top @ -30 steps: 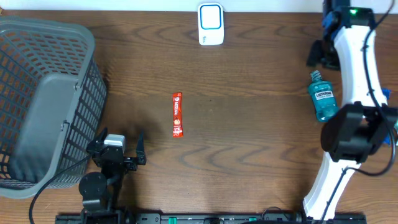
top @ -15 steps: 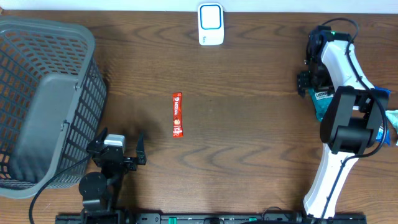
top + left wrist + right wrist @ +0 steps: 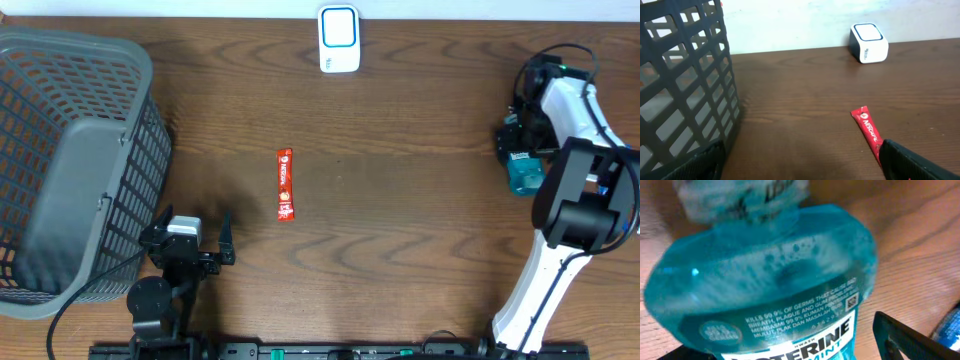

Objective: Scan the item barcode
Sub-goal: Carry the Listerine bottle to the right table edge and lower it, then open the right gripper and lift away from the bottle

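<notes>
The item, a teal Listerine mouthwash bottle (image 3: 522, 170), lies flat at the table's right side. My right gripper (image 3: 519, 147) hangs over it, open, jaws straddling the body. In the right wrist view the bottle (image 3: 770, 280) fills the frame, and a gap shows between it and the right-hand black fingertip (image 3: 912, 340). My right gripper (image 3: 790, 352) has not closed on it. The white barcode scanner (image 3: 339, 38) stands at the back centre. My left gripper (image 3: 190, 245) rests open near the front left, and in the left wrist view this gripper (image 3: 800, 167) holds nothing.
A red Nescafe sachet (image 3: 285, 183) lies mid-table, close to my left gripper's right finger (image 3: 910, 160). A grey mesh basket (image 3: 70, 160) takes up the left side. A blue packet edge (image 3: 950, 325) shows beside the bottle.
My right arm has swung from the table's back right down over the mouthwash bottle, and its jaws have widened. The left arm, sachet and scanner have not moved.
</notes>
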`<state>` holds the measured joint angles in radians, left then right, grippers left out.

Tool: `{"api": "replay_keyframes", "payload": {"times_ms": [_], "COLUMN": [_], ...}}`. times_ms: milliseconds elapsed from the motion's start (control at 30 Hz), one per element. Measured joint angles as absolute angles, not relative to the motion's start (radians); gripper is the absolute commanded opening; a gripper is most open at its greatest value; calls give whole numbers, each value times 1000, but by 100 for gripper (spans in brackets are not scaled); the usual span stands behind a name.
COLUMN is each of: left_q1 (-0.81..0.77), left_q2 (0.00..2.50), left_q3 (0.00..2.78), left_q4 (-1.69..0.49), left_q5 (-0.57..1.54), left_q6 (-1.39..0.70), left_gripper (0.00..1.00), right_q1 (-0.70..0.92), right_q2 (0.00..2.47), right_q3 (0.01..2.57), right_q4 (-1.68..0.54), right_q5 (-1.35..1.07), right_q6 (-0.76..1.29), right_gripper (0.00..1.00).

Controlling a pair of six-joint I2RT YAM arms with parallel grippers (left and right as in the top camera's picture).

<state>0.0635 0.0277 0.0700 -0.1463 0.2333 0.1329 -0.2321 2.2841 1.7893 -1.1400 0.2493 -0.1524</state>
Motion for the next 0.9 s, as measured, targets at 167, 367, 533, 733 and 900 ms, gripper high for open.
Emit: {"api": "replay_keyframes", "payload": {"times_ms": [167,367,533,733,900], "left_q1": [64,64,64,64,64], "left_q2": [28,28,28,28,28], "left_q3": [70,70,70,70,70], "left_q4": [-146,-146,-146,-146,-146], "left_q5": [233,233,233,233,233], "left_q6": [133,133,133,133,133], "left_gripper": [98,98,98,98,98], "right_q1": [-273,-297,-319,-375,-461], "right_q2": [2278,2243,2238,2238,2238], "right_q3": [1765,1707,1700,1700,1700], "right_q4": [-1105,-1026,-995,-949,-915], "right_q5": [178,168,166,161,159], "right_q6": [-192,-192,-167,-150,-142], "right_gripper": [59,42,41,47,46]}}
